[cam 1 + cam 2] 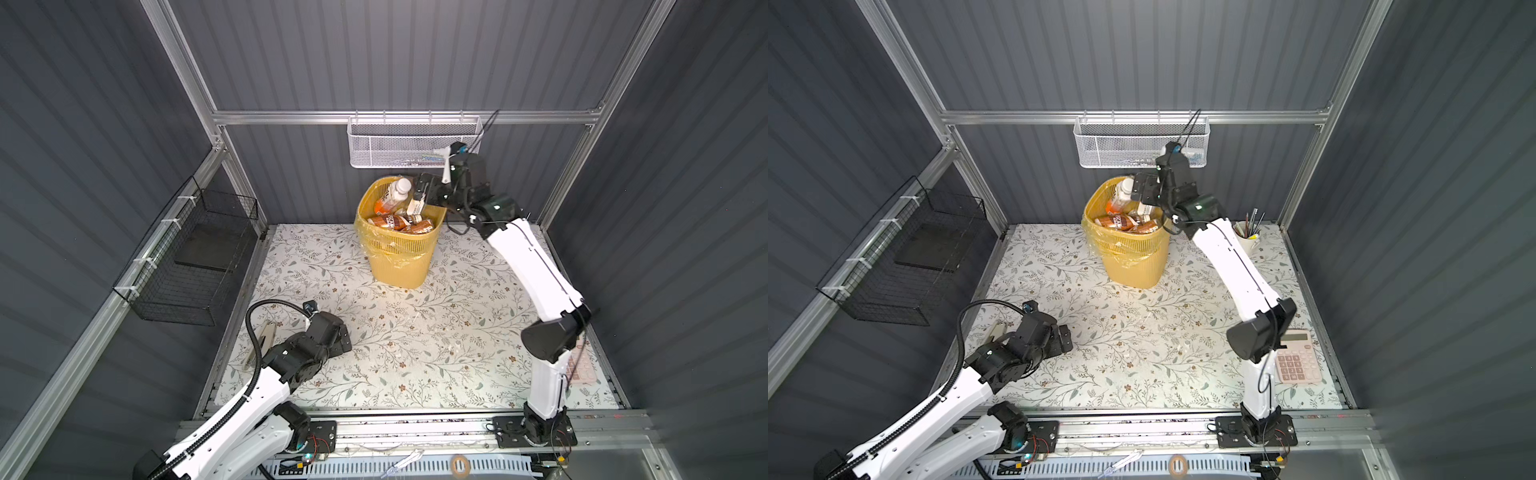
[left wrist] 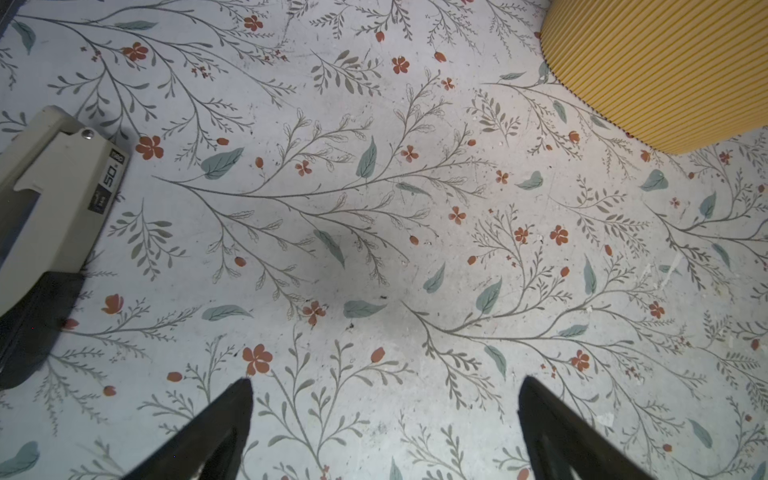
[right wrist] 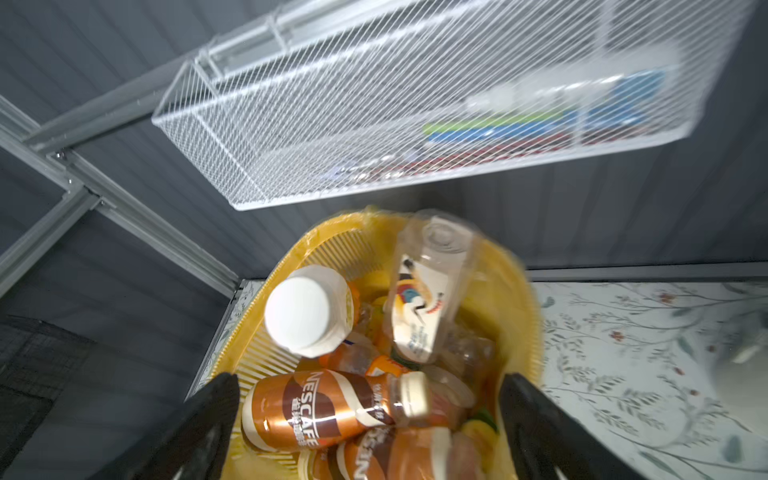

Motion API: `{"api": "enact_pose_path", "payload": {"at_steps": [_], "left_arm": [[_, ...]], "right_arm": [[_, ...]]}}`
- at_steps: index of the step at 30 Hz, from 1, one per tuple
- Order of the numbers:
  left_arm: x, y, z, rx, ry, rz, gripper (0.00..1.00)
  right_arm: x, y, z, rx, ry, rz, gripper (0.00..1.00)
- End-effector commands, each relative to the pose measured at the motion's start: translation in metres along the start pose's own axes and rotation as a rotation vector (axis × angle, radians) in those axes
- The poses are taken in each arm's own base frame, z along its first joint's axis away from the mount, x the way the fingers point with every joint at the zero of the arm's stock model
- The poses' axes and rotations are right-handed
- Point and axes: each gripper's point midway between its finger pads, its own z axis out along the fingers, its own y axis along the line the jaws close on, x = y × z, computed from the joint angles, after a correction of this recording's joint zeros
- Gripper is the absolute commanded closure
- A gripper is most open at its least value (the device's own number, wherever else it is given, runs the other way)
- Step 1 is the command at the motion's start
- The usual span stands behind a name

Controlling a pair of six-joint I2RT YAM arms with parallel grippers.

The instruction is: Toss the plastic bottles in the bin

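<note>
The plastic bottles (image 3: 316, 415) lie heaped in the bin (image 1: 399, 266), which stands at the back of the desk (image 1: 415, 345). Your right end effector (image 3: 370, 380) hangs just above the bin's mouth, jaws spread wide with nothing between them. Just beyond it, a clear bottle with a white label (image 3: 419, 307) shows blurred and tilted over the heap, free of the fingers. Beside it a white-capped bottle (image 3: 299, 309) leans against the rim. Your left end effector (image 2: 384, 382) hovers low over bare desk at the front left, also open and empty, with a beige stapler (image 2: 54, 187) just beside it.

Further out, neither top view shows a bottle on the desk. You can see only the stapler, a calculator (image 1: 1298, 357) and a cup of pens (image 1: 1250, 237). I judge the task done or all but done. You should check the spots the arms hide, and that the leaning bottle does not tip out.
</note>
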Motion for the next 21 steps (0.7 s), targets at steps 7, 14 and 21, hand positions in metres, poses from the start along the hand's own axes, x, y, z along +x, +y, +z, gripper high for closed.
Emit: {"api": "enact_pose_path", "payload": {"at_steps": [7,14,21], "left_arm": [[0.005,0.002,0.004,-0.023,0.025,0.0,0.0],[-0.004,0.007,-0.002,-0.047,-0.013,-0.005,0.0],[-0.024,0.018,-0.015,-0.102,-0.107,-0.032,0.0]], "right_arm": [[-0.003,-0.033,-0.062,0.048,-0.074,-0.016,0.01],[0.034,-0.091,-0.091,0.158,-0.053,-0.018,0.01],[0.091,-0.168,-0.124,0.262,-0.094,-0.046,0.01]]}}
